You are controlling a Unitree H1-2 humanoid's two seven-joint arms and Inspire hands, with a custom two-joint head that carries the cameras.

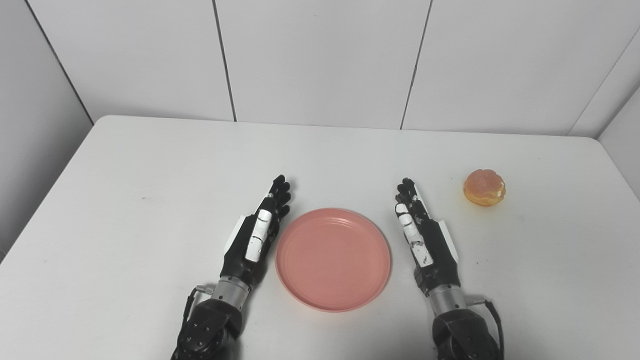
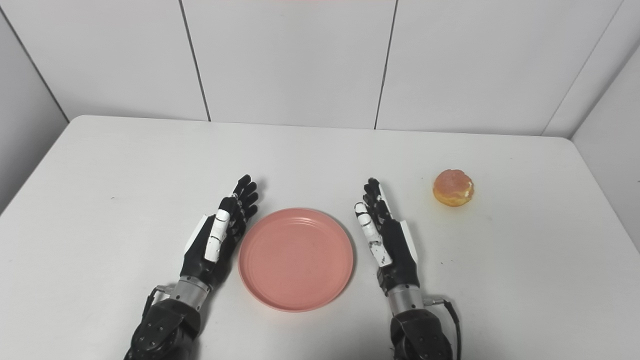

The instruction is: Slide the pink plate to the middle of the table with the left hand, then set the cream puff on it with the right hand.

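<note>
1. The pink plate is lying flat on the white table, towards the near edge and roughly central from left to right, with nothing on it.
2. The left hand is being held edge-on just beside the plate's left rim, fingers stretched out and grasping nothing; whether it is touching the rim cannot be told.
3. The right hand is being held the same way, near the plate's right rim but apart from it, fingers extended and empty.
4. The cream puff is sitting on the table beyond and to the right of the right hand, well apart from the plate.
5. The plate appears to be already about central, so the step in hand is judged to be the pick of the cream puff with the right hand.
6. For a good pick, the fingers should be closed gently around the sides, since a pastry is likely to be crushed by a hard squeeze.
7. Open table is being left between the right hand and the cream puff, so a clear path is available.
8. The table's right edge is lying not far beyond the cream puff, so pushing it outward should be avoided.
9. The plate's raised rim should be cleared on the way back, and the left hand is best kept still.
</note>
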